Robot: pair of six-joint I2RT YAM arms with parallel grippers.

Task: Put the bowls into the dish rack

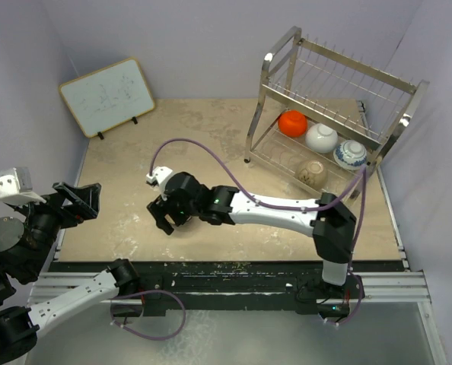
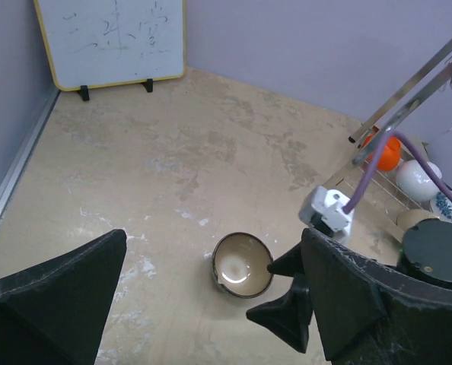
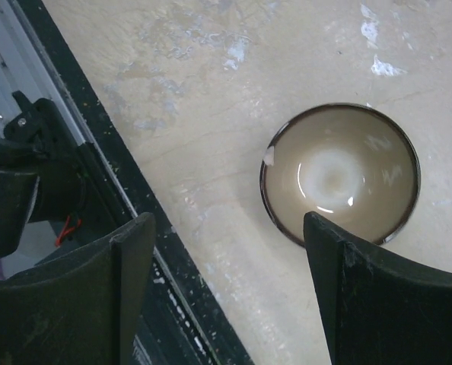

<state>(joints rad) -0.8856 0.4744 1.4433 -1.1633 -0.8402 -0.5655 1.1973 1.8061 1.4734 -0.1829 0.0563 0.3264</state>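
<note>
Left gripper (image 1: 80, 199) hangs spread open by the table's (image 1: 211, 129) near-left edge, holding nothing. Right gripper (image 1: 165, 213) is wide open too, right over a dark-rimmed bowl (image 3: 340, 173) sitting upright on the table (not gripping it). Far right, the rack's (image 1: 340, 84) lower shelf holds the orange bowl (image 1: 292, 122), white bowl (image 1: 321, 138), blue-patterned bowl (image 1: 350, 154) and tan bowl (image 1: 311, 173).

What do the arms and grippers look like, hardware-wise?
The left arm and right arm have white links between black joint housings. The left gripper and right gripper are black, with broad wedge-shaped fingers scuffed at the edges. A purple cable loops from a white block at the right wrist.
</note>
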